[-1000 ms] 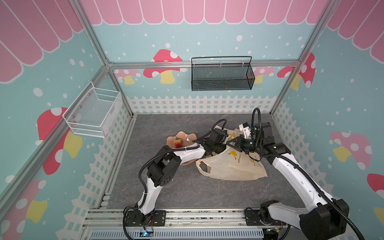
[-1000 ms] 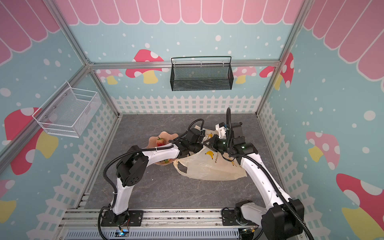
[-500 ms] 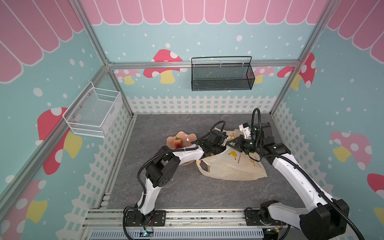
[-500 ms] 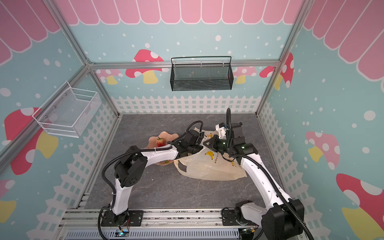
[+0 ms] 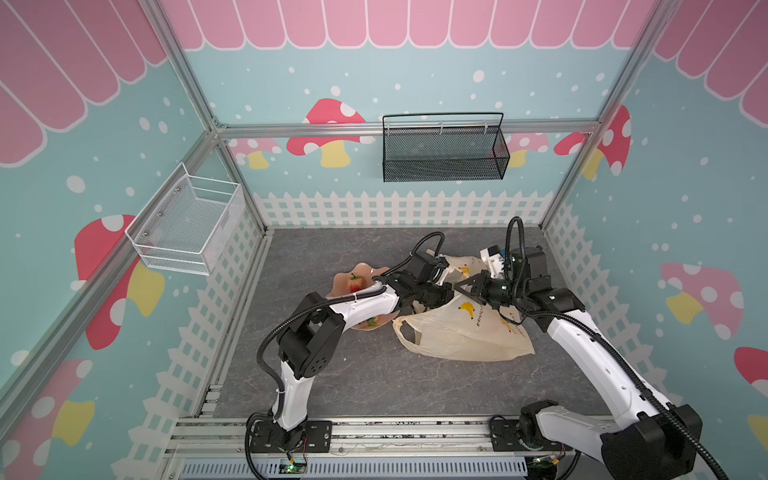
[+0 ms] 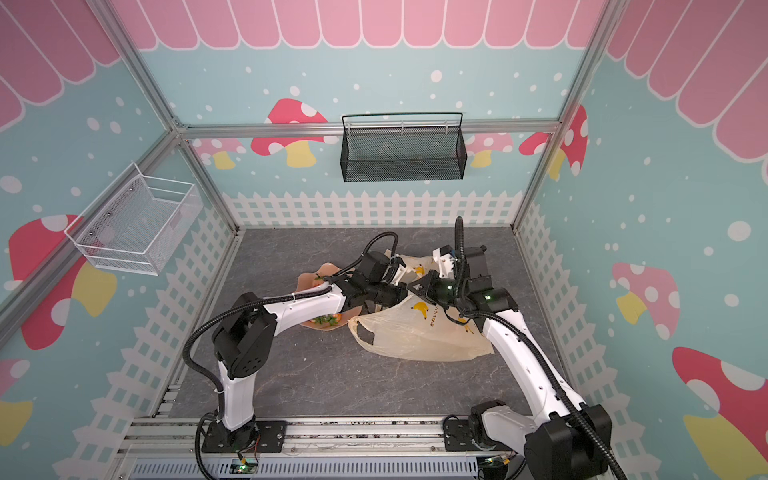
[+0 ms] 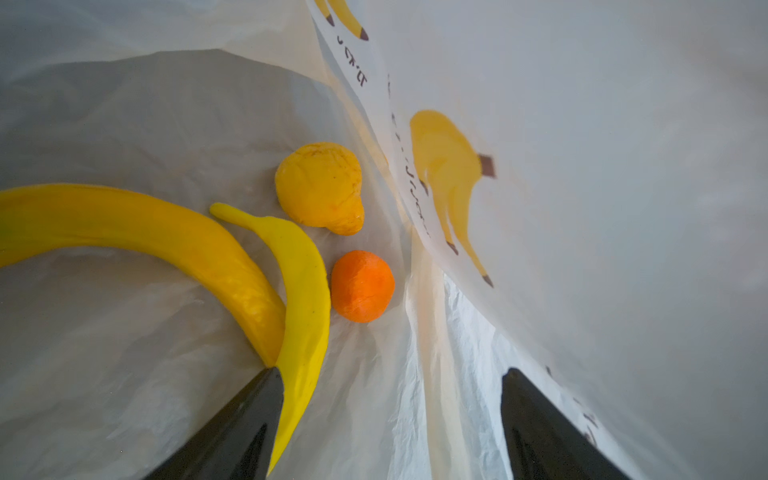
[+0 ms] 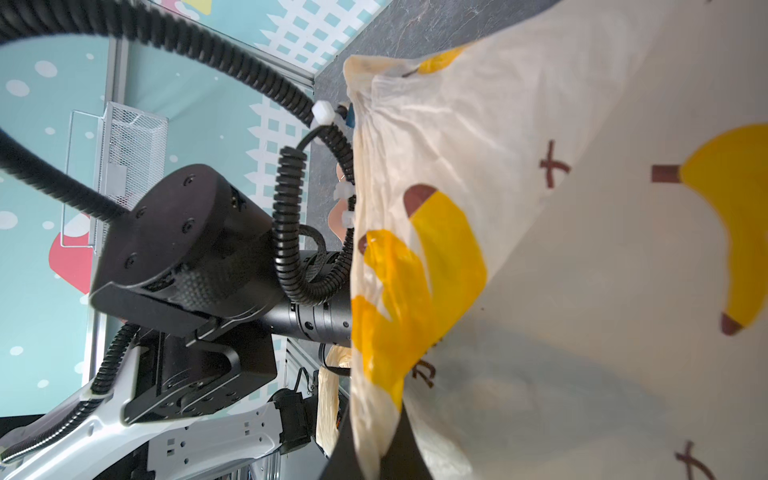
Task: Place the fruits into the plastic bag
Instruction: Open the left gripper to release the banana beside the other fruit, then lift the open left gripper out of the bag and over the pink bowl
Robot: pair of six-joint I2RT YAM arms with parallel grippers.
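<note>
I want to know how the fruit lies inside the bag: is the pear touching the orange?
Apart. The left wrist view shows a strip of bare plastic bag between the pear and the orange.

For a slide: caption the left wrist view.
Open left gripper inside the plastic bag beside two bananas, pear and orange.

One plastic bag (image 5: pixel 457 336). Inside: two bananas, long banana (image 7: pixel 145 232) and short banana (image 7: pixel 303 282); one pear (image 7: pixel 318 187); one orange (image 7: pixel 362 286). One dish (image 5: pixel 343 280), two strawberries showing on it: far strawberry (image 5: pixel 356 283), near strawberry (image 6: pixel 330 318) half hidden. Two wall baskets: white basket (image 5: pixel 187 226), black basket (image 5: pixel 444 153).
</note>
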